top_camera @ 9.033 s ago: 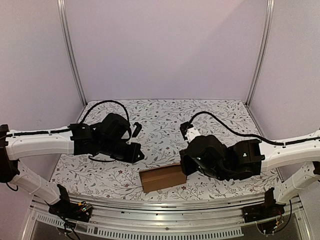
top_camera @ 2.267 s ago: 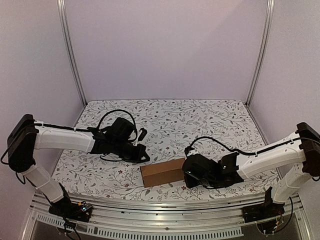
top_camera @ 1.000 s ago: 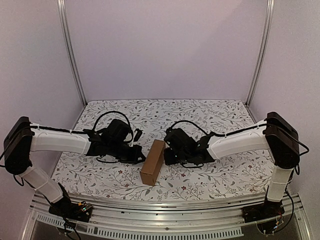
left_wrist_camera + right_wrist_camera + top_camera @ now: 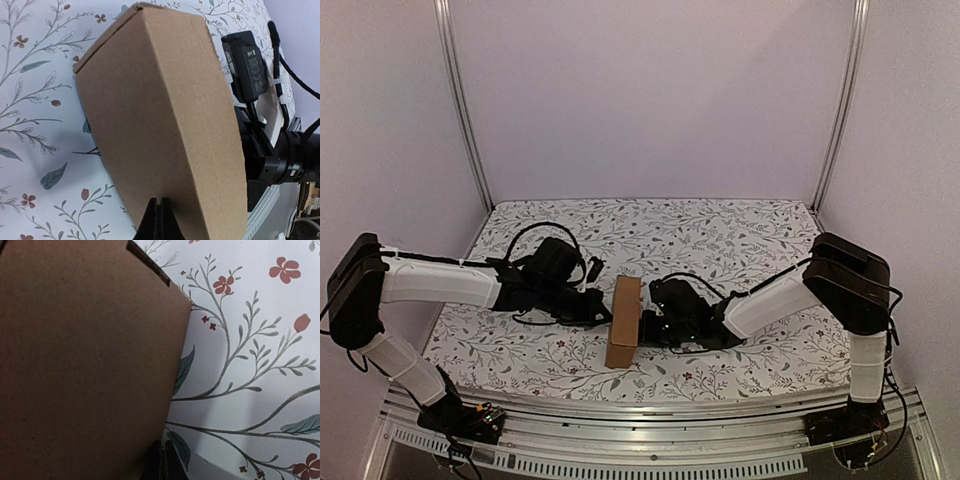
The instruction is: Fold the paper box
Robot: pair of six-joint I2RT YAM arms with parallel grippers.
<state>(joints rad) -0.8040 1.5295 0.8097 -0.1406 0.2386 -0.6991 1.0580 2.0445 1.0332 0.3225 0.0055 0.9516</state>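
The paper box [image 4: 623, 322] lies folded into a closed oblong on the floral counter [image 4: 740, 240], near its front edge. Its long axis runs from 12 to 6 o'clock in the top view.

The left arm [image 4: 440, 285] reaches in from 9 o'clock and the right arm [image 4: 770, 295] from 3 o'clock, so the box sits between the two wrists. From above, the dark wrist bodies hide both sets of jaws. Whether either tip touches the cardboard cannot be told there.

The left wrist view shows the left jaws closed tip to tip at 6 o'clock, holding nothing, right up against the box's [image 4: 160, 125] broad side. The frame cuts off that side's lower end. Beyond the box at 3 o'clock, the right arm's camera housing [image 4: 247, 65] and cables show only in part.

In the right wrist view the box [image 4: 85, 365] fills the left half, dim and blurred. A small slot [image 4: 147, 262] is at its upper edge. The right jaws are shut at 6 o'clock, empty, by the box's lower corner.
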